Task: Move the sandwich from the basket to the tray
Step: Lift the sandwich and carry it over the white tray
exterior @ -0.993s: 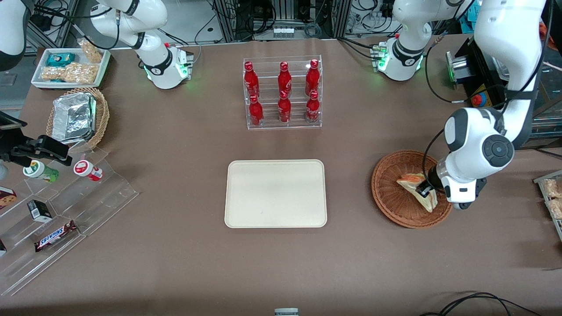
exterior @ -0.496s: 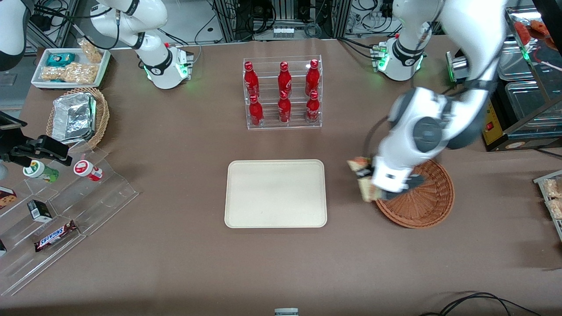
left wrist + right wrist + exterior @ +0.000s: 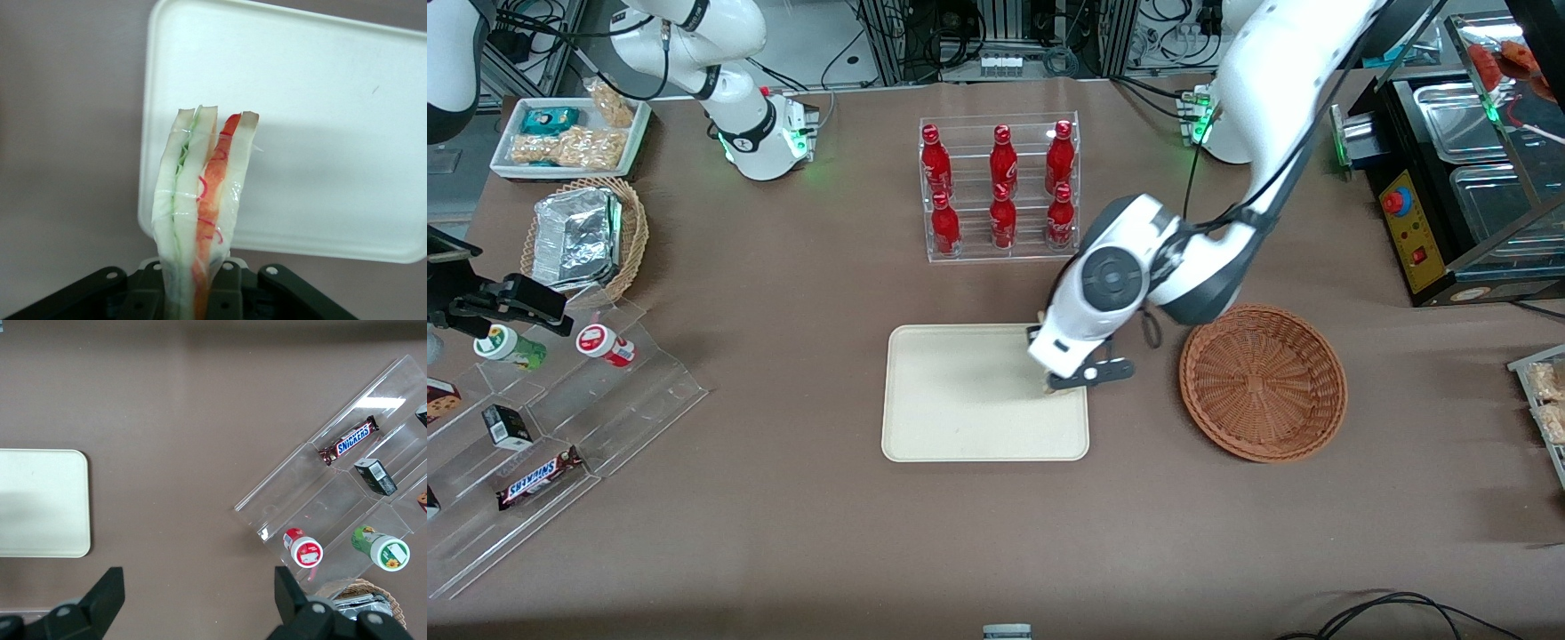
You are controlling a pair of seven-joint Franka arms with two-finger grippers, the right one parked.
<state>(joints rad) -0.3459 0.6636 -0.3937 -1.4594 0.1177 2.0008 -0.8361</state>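
My left gripper (image 3: pixel 1060 380) is shut on the sandwich (image 3: pixel 200 200), a white bread wedge in clear wrap with green and orange-red layers, standing up between the fingers. It hangs above the edge of the cream tray (image 3: pixel 960 400) that lies toward the basket. In the front view the wrist hides nearly all of the sandwich. The tray (image 3: pixel 320 133) lies under it in the left wrist view and carries nothing. The reddish-brown wicker basket (image 3: pixel 1263 382) beside the tray holds nothing.
A clear rack of red bottles (image 3: pixel 1000 187) stands farther from the front camera than the tray. Toward the parked arm's end are a tan basket with foil containers (image 3: pixel 587 236), a white snack tray (image 3: pixel 569 133) and a clear stepped stand (image 3: pixel 560 418) with snacks.
My gripper has carried the sandwich out of the basket and sideways to above the tray's edge. The basket now holds nothing.
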